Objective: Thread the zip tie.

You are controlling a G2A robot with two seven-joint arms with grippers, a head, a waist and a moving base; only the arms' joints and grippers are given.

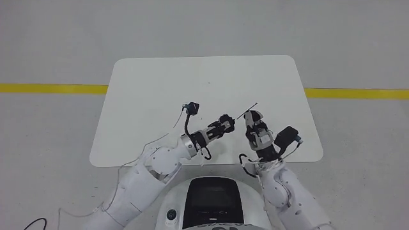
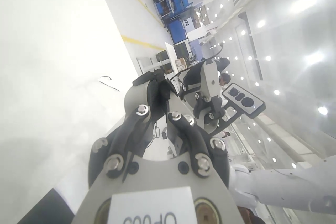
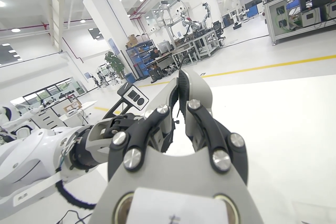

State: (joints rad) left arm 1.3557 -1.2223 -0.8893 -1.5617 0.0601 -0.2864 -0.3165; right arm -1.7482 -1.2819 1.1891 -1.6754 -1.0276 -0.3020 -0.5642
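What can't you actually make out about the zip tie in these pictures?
Top view: the zip tie is too thin to show whether its end is threaded.
Right wrist view: the shut right gripper covers most of the strip.
Left wrist view: the left gripper, shut, hides whatever it pinches.

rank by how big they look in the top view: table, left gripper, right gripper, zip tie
1. table
2. left gripper and right gripper: they look about alike, so no order between them
3. zip tie, just a thin strand
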